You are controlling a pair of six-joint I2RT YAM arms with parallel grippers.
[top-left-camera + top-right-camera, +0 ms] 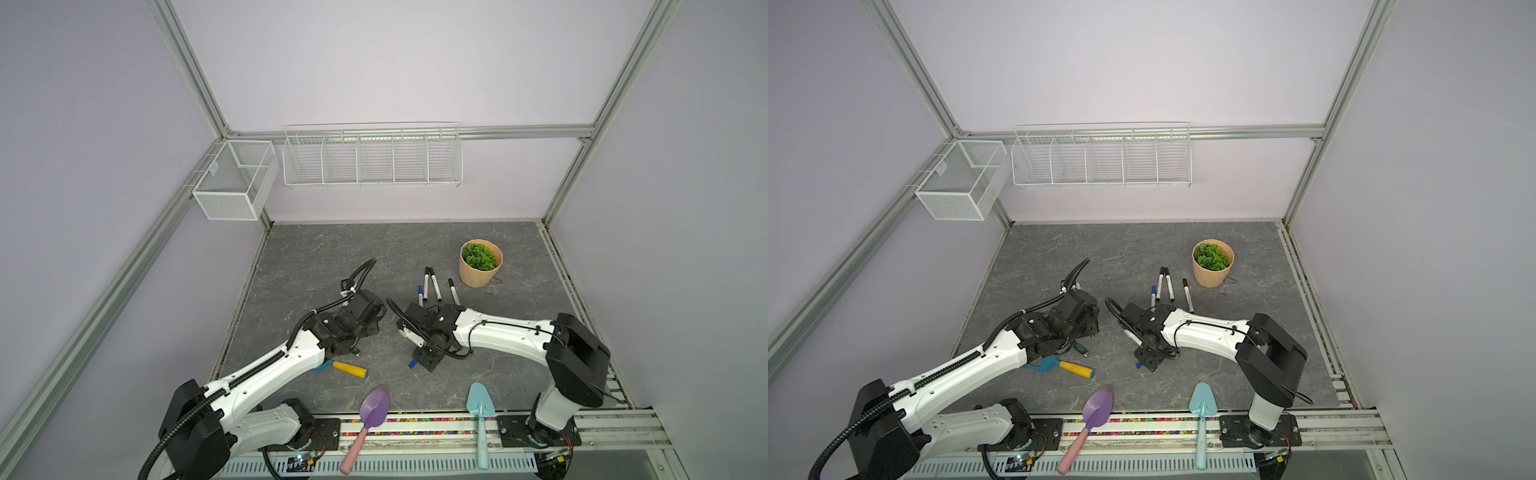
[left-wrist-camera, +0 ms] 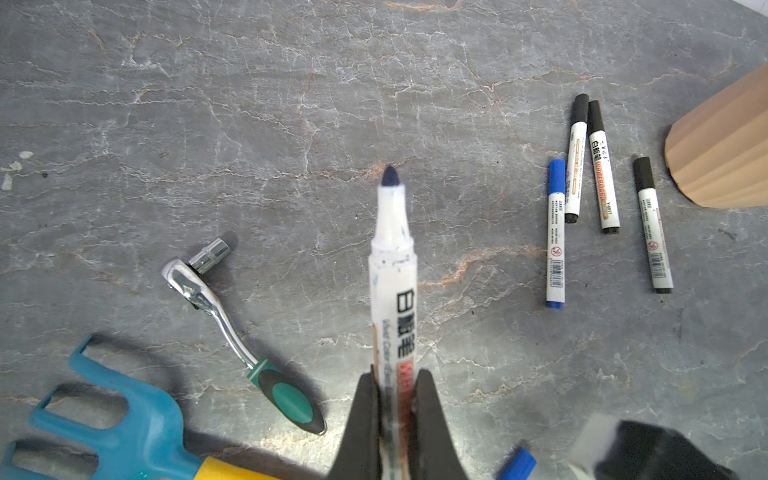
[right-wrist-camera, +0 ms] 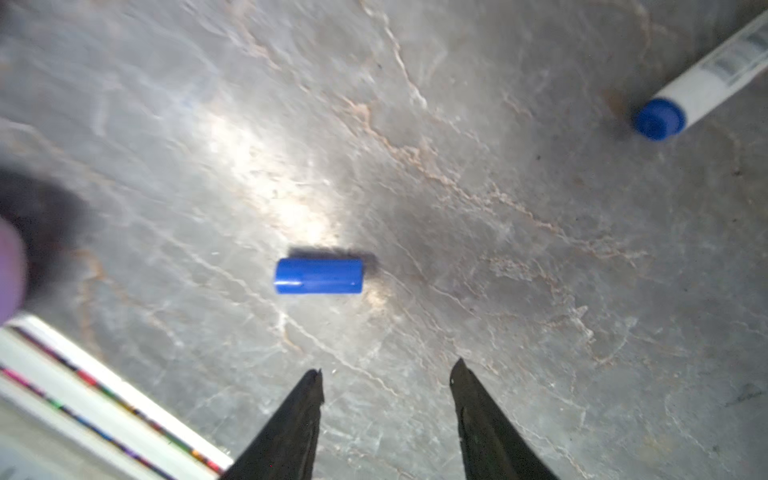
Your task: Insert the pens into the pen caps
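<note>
My left gripper (image 2: 395, 376) is shut on a white pen (image 2: 392, 291) whose bare blue tip points away from the fingers, above the grey table. My right gripper (image 3: 386, 370) is open, with nothing between its fingers. Just ahead of them a loose blue pen cap (image 3: 318, 276) lies on its side on the table. It shows in both top views (image 1: 412, 364) (image 1: 1138, 365), next to the right wrist. Several capped pens lie together farther back (image 1: 434, 284): a blue one (image 2: 555, 232) and black ones (image 2: 602, 166). The blue pen's end (image 3: 658, 118) also shows in the right wrist view.
A green-handled ratchet wrench (image 2: 232, 328) and a blue rake with a yellow handle (image 1: 345, 369) lie under the left arm. A potted plant (image 1: 480, 262) stands at the back right. A purple scoop (image 1: 372, 411) and a teal shovel (image 1: 481, 405) rest on the front edge.
</note>
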